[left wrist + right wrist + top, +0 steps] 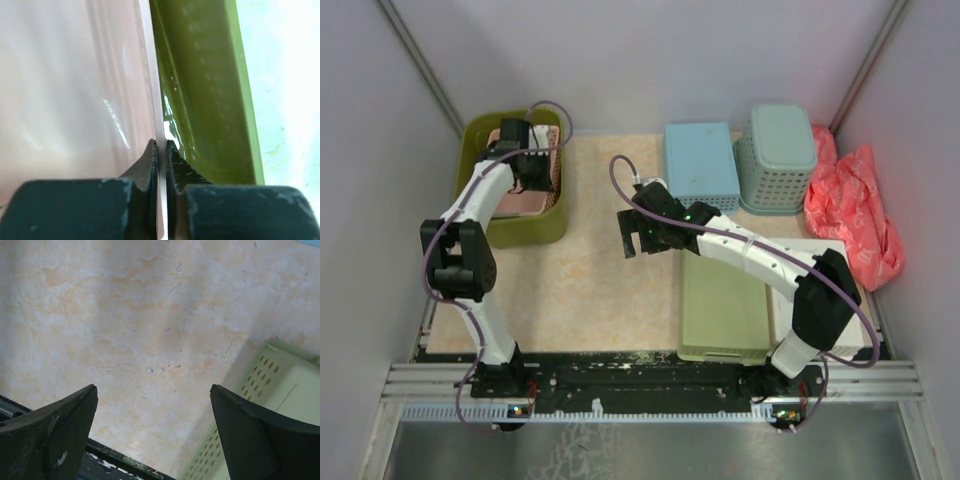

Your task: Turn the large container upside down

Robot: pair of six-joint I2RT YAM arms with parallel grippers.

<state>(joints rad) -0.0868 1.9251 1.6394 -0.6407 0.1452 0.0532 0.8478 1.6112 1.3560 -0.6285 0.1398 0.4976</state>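
Observation:
The large container (535,228), a deep olive-green tub, stands upright at the back left of the table. A pink-brown container (520,203) sits inside it. My left gripper (535,175) reaches down into the tub. In the left wrist view the left gripper (161,145) is shut on the thin upright wall of the pink container (75,90), with the olive tub's inner wall (210,100) just to the right. My right gripper (638,238) hangs open and empty over the bare tabletop mid-table, and in the right wrist view it (152,395) holds nothing.
A shallow light-green tray (720,300) lies upside down by the right arm and shows in the right wrist view (280,385). A blue container (700,160), a pale teal perforated basket (777,155) and a red bag (855,205) stand at the back right. Walls close in on both sides.

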